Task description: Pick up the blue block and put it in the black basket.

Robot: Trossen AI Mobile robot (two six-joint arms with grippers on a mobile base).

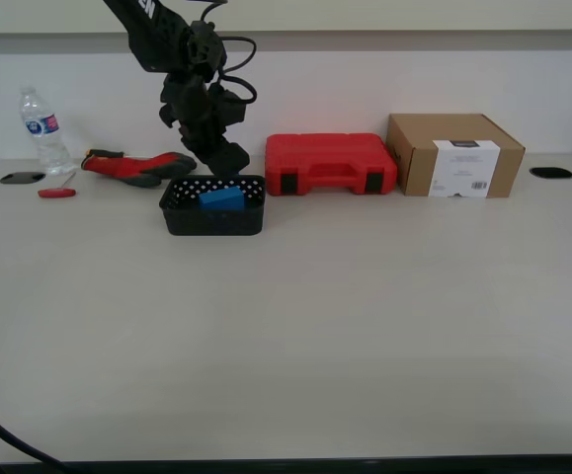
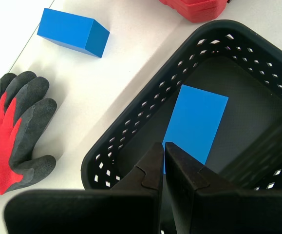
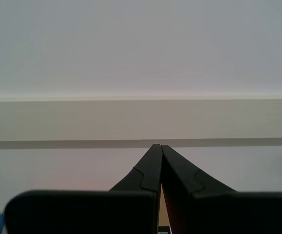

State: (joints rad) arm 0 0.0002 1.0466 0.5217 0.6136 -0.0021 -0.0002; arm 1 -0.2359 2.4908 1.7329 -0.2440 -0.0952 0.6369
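1. Blue block (image 2: 195, 126) lies flat on the floor of the black basket (image 1: 212, 219), nothing gripping it. In the exterior view its blue top shows just above the basket's near wall.
2. Basket stands on the pale table (image 1: 295, 326), toward the exterior view's left, just beside the red tool case (image 1: 331, 163) and nearer the camera than the case.
3. First claw (image 2: 164, 145) hangs above the basket's rim, tips pressed together, holding nothing. Its arm comes down from the top of the exterior view, over the basket's far edge.
4. Second claw (image 3: 160, 146): tips pressed together, empty. Its camera looks at a plain wall with a horizontal trim strip. This arm cannot be found in the exterior view.
5. A second blue block (image 2: 73, 32) rests on the table beyond the basket, well apart from it, seen only in the first wrist view.
6. Red and grey work glove (image 2: 15, 134) lies flat on the table near the basket's outer wall, not touching it.
7. Further items in the exterior view: clear water bottle (image 1: 42, 130) upright at far left; small red tool (image 1: 56, 193) lying near it; cardboard box (image 1: 453, 155) with a white label just right of the red case.
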